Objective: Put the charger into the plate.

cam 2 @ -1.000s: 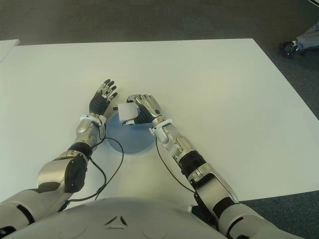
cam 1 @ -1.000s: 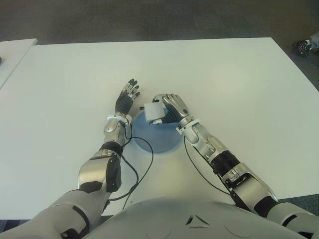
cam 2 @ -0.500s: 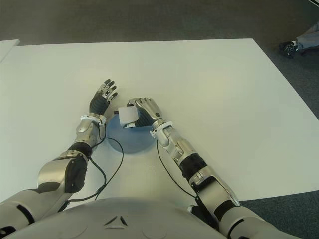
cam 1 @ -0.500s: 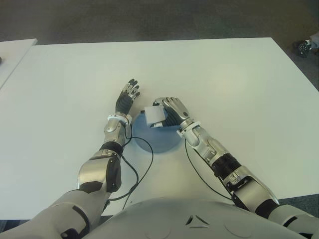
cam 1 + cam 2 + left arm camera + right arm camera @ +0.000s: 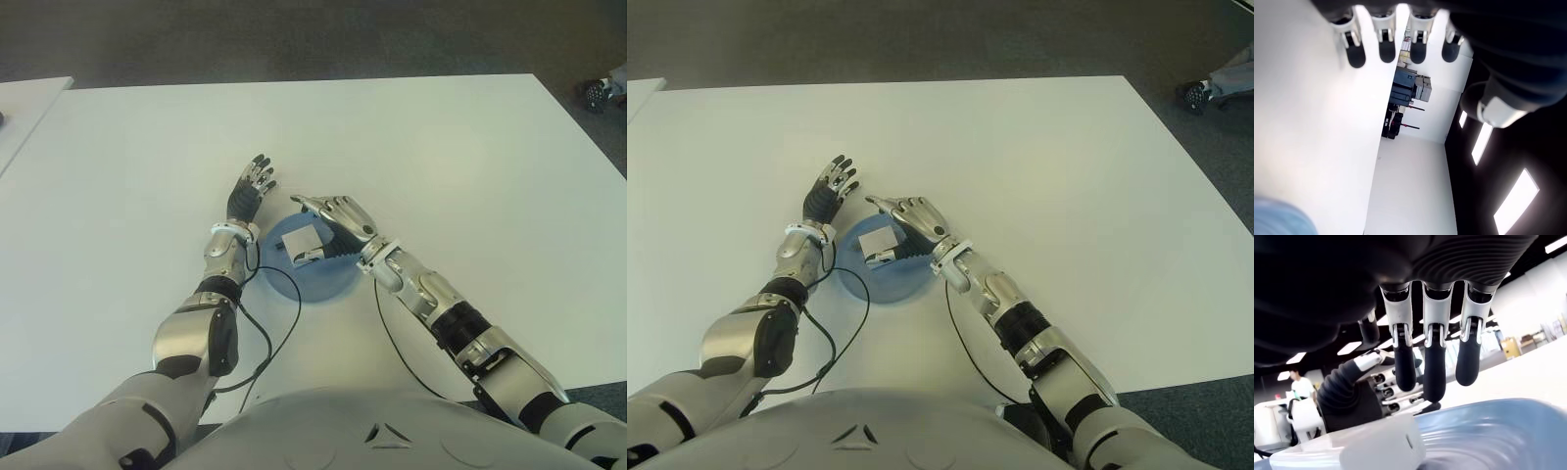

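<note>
The charger (image 5: 300,243), a small white block, lies in the blue plate (image 5: 323,279) near the middle of the frame, toward the plate's upper left part. My right hand (image 5: 331,227) hovers over the plate just to the right of the charger, fingers stretched out and apart, holding nothing; the thumb reaches down toward the charger's lower edge, though I cannot tell whether it touches. In my right wrist view the three straight fingers (image 5: 1433,357) hang above the plate's rim (image 5: 1508,416) with the charger's white corner (image 5: 1382,450) below them, clear of the fingertips.

My left hand (image 5: 249,193) shows just to the upper left of the plate, palm facing inward, its fingers spread and empty. Its wrist view shows the fingertips (image 5: 1387,46) fanned out over the white table (image 5: 1308,132).

A thin black cable (image 5: 284,323) loops from my left forearm across the table (image 5: 470,166) below the plate. At the far upper right edge, beyond the table, a person's shoe (image 5: 597,92) shows on the floor.
</note>
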Controlling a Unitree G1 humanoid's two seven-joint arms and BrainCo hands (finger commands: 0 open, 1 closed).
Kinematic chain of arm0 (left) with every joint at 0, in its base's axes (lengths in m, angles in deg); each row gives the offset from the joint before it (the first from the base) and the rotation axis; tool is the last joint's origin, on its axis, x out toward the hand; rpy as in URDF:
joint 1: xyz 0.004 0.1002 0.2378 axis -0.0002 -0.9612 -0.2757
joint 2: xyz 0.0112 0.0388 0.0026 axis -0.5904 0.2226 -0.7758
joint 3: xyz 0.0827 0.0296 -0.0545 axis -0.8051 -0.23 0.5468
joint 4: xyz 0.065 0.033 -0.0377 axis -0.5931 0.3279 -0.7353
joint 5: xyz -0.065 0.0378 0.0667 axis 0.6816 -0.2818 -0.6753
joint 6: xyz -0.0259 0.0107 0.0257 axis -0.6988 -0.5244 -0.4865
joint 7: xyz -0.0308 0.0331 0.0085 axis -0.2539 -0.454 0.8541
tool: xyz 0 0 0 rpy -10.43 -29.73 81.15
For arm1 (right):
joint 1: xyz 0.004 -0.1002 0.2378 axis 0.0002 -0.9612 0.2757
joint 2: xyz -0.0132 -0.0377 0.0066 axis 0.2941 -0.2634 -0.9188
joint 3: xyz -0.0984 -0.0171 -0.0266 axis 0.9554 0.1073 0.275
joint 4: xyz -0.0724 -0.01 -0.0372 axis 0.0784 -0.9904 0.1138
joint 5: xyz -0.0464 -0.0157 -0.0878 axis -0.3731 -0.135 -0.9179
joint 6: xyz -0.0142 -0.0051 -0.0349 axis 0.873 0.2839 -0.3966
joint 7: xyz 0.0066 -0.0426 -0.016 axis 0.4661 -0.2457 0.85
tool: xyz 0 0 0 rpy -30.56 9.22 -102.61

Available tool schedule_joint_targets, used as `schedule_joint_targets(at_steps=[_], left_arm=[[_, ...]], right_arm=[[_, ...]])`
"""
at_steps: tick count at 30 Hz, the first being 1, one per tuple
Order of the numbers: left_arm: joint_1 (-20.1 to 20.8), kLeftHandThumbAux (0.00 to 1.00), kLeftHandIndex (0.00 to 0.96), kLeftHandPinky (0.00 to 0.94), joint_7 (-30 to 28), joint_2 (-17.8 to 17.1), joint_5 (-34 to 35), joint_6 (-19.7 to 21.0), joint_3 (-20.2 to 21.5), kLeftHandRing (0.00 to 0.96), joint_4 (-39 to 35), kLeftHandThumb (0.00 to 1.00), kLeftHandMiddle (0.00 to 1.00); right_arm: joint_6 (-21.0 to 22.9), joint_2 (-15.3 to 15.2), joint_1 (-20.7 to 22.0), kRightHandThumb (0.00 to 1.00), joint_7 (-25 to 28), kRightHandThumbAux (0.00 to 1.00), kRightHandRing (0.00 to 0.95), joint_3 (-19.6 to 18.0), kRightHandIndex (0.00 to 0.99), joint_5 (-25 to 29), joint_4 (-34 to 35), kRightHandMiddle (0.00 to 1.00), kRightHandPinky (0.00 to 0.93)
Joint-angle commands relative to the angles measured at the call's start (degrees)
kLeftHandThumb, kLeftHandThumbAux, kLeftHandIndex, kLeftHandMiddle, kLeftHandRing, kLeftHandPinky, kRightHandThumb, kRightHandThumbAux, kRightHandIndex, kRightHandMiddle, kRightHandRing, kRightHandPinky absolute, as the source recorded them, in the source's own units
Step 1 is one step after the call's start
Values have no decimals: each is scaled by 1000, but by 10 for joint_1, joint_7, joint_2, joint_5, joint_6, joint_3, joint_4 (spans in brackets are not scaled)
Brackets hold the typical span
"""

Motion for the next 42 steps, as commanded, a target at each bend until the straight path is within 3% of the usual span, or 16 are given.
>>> schedule_joint_targets(at_steps=[1,11,19,22,27,32,35,42], left_arm=[[-21,533,30,27,12,-1,-6,34,-5,28,15,0,54],[-20,557,52,28,29,-4,-16,43,-13,30,15,27,62],[-21,596,48,47,34,-5,-19,41,-17,39,15,30,70],[-20,613,49,53,33,-6,-17,40,-17,54,16,32,84],[-19,629,46,37,35,-7,-18,41,-18,71,19,38,106],[-20,643,41,70,37,-9,-19,42,-18,97,23,32,129],[-20,645,42,80,35,-10,-18,41,-17,112,24,29,140],[-23,640,41,70,26,-13,-20,37,-21,120,24,27,149]], right_arm=[[-8,-8,-9,237,12,122,0,-8,0,9,17,0,0],[-61,-10,-19,242,44,114,0,-36,0,83,26,0,0],[-60,-4,-29,255,82,123,0,-64,0,134,32,0,0],[-61,-7,-23,228,102,150,0,-87,0,171,5,0,0],[-88,7,23,145,74,206,0,-131,0,216,-122,0,0],[-139,39,82,77,20,268,0,-208,0,292,-322,0,0],[-155,54,94,65,2,335,0,-245,0,327,-381,0,0],[-139,103,110,83,83,532,0,-353,0,466,-444,0,0]])
